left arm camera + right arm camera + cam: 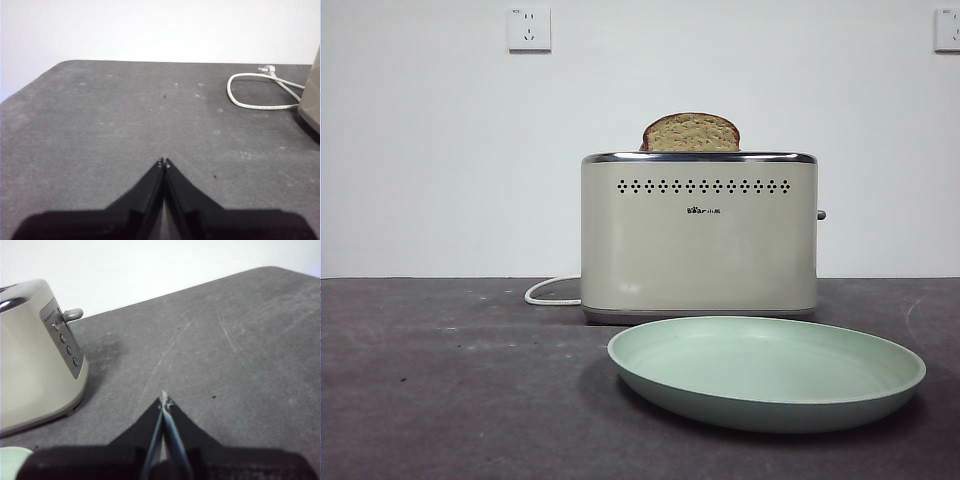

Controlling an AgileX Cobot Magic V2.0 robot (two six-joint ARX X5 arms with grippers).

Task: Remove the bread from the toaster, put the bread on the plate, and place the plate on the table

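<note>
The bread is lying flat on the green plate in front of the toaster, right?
Not quite. In the front view the bread stands in the toaster, only its domed top showing. The green plate in front of the toaster holds nothing.

Right claw (164, 402) closed, toaster (35, 365) beside, table (225, 350) beneath

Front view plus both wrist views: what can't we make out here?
- Bread: front view shows only its domed top; the toaster hides the rest.
- Toaster slots: no view looks down into them.
- Toaster logo: too small to read.
- Plate: cut off at the right wrist view's edge.
- Both grippers: absent from the front view.
</note>
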